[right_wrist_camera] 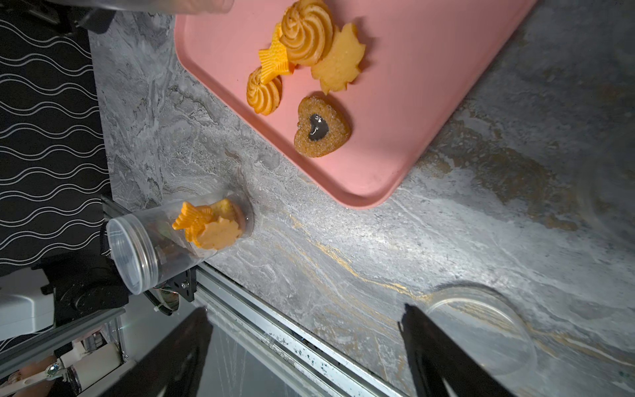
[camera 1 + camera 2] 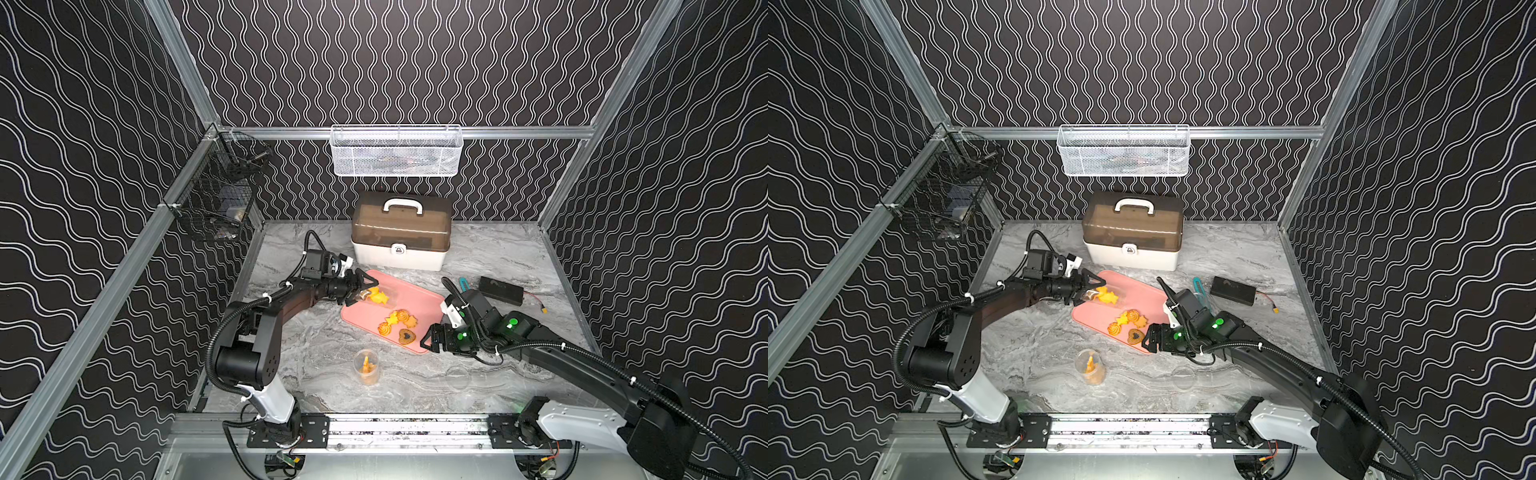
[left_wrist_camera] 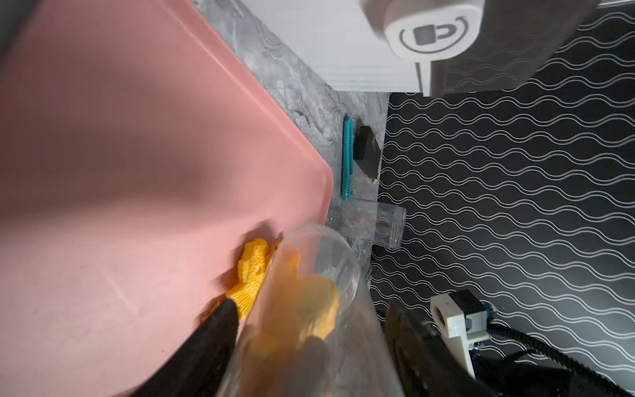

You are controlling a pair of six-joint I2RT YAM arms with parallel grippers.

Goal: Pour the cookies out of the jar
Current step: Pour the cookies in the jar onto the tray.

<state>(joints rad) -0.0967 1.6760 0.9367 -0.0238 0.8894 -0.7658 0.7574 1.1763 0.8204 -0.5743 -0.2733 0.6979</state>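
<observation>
My left gripper [image 2: 360, 293] is shut on a clear jar [image 2: 376, 296], held on its side with its mouth low over the pink tray [image 2: 419, 297]. In the left wrist view the jar [image 3: 319, 330] fills the space between both fingers; blurred orange cookies [image 3: 309, 302] lie inside it and one ridged cookie [image 3: 252, 271] lies on the tray [image 3: 137, 137] at its mouth. Several cookies [image 2: 399, 326] lie together on the tray, swirls [image 1: 305, 32] and a brown heart [image 1: 323, 127] among them. My right gripper [image 2: 428, 341] stands open and empty at the tray's near right corner.
A second clear jar [image 2: 366, 368] with cookies stands upright and lidless on the marble in front of the tray. A clear lid [image 2: 457, 376] lies near the front edge. Behind stand a white case [image 2: 401, 237], a teal tool [image 2: 463, 284] and a black box [image 2: 500, 289].
</observation>
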